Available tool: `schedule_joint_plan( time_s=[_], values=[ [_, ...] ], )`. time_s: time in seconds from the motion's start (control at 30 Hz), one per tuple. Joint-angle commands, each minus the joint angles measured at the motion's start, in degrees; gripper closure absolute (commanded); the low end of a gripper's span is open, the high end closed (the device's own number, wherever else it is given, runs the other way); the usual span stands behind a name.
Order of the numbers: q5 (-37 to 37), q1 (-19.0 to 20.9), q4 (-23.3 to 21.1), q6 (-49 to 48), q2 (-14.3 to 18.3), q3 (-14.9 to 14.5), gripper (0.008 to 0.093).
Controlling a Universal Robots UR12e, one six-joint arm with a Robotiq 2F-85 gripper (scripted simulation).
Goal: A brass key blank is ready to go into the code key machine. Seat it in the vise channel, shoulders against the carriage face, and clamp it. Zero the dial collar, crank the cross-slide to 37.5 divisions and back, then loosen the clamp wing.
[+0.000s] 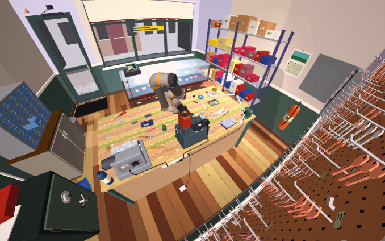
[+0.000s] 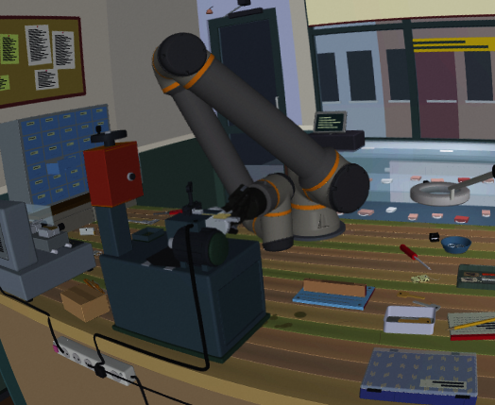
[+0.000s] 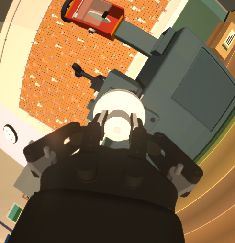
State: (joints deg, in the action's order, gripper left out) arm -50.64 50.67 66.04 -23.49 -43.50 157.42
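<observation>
On the workbench the dark green code key machine (image 2: 185,289) stands near the front edge, with a red cutter head (image 2: 113,173) on a post. A white knurled dial collar (image 3: 116,125) on the cross-slide end is held by my closed gripper (image 3: 117,124), in front of a wider white graduated disc (image 3: 119,107). A black clamp lever (image 3: 85,75) sticks out from the vise block behind the dial. In the second side camera my gripper (image 2: 223,218) reaches the machine's top, where it holds the dial collar.
Behind the bench a glass display counter (image 1: 164,76) and a shelf of boxes (image 1: 242,57) stand. A grey key duplicator (image 2: 10,251), a cardboard box (image 2: 83,303), trays, a screwdriver (image 2: 414,256) and a power strip (image 2: 95,362) lie on the bench around the machine.
</observation>
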Motion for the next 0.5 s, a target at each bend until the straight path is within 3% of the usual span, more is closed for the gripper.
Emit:
schedule_joint_plan(
  time_s=[0.0, 0.47],
  values=[
    [-0.03, -0.01, 0.01, 1.37, -0.02, 0.04, 0.0934],
    [-0.03, -0.01, 0.01, 22.36, -0.02, 0.04, 0.0934]
  ],
)
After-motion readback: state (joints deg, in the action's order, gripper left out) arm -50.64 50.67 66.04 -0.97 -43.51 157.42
